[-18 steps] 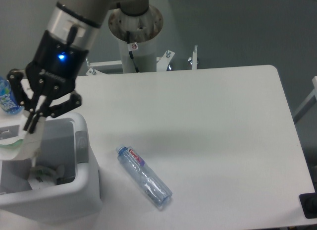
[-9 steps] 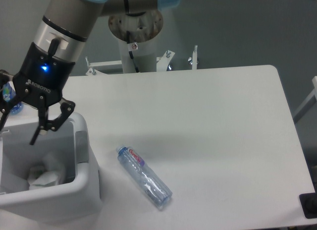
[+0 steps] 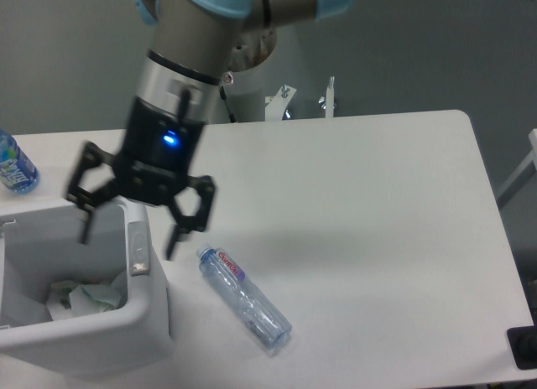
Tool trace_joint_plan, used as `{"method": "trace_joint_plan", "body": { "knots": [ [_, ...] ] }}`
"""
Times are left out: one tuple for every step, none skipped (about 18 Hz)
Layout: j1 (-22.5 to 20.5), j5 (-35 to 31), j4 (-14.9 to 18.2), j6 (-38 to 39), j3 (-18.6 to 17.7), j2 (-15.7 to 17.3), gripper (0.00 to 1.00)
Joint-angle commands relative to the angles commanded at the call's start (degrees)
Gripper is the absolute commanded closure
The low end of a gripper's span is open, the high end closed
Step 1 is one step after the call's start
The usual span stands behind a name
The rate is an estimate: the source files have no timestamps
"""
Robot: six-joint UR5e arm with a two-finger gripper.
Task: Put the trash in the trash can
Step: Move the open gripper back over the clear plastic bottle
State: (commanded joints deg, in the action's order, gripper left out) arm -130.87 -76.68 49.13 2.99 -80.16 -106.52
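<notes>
- A blue-labelled bottle (image 3: 14, 166) is standing at the far left edge of the white table (image 3: 361, 204), behind the bin and apart from the work.
- The trash can (image 3: 151, 318), a boxy light-grey bin with a grey latch tab (image 3: 138, 253) on its right wall, is sitting at the table's front-left corner.
- The crumpled plastic wrapper (image 3: 84, 295) is lying inside the trash can, so that half of the trash looks dealt with.
- The gripper (image 3: 127, 236) is hanging over the can's right rim with its fingers spread wide and nothing between them; one finger is hanging over the bin's opening, the other is pointing down just outside the right wall.
- The clear water bottle (image 3: 244, 298) with the red-and-white label is lying on its side on the table, cap toward the bin, body slanting down to the right, just to the right of the gripper and lower in the view, not touching it.
- Judged from this, the step in hand is going for the bottle: the arm should be swinging right, turning the wrist so the fingers are straddling the bottle across its width near the middle, and closing gently, since a thin round bottle will likely be rolling or buckling under a hard or off-centre pinch.
</notes>
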Motion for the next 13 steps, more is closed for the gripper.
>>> {"method": "trace_joint_plan", "body": {
  "knots": [
    [0.1, -3.4, 0.0, -0.1, 0.0, -0.9, 0.0],
    [0.0, -5.7, 0.0, -0.1, 0.0, -1.7, 0.0],
    [0.0, -7.3, 0.0, -0.1, -0.1, -2.5, 0.0],
    [0.0, -8.4, 0.0, -0.1, -0.4, -3.4, 0.0],
    [0.0, -9.6, -0.3, -0.1, -0.6, -4.6, 0.0],
    [0.1, -10.2, -0.5, 0.2, -0.5, -6.0, 0.0],
    [0.2, -10.2, -0.6, 0.7, -0.4, -7.6, 0.0],
    [0.2, -10.2, -0.6, 0.9, -0.3, -9.4, 0.0],
    [0.3, -10.2, -0.6, 1.1, -0.4, -10.9, 0.0],
    [0.3, -10.1, -0.6, 1.1, -0.6, -12.2, 0.0],
    [0.3, -9.9, -0.6, 1.1, -0.6, -13.4, 0.0],
    [0.2, -9.7, -0.5, 1.0, -0.6, -14.6, 0.0],
    [0.0, -9.6, -0.4, 1.1, -0.6, -15.7, 0.0]
  ]
}}
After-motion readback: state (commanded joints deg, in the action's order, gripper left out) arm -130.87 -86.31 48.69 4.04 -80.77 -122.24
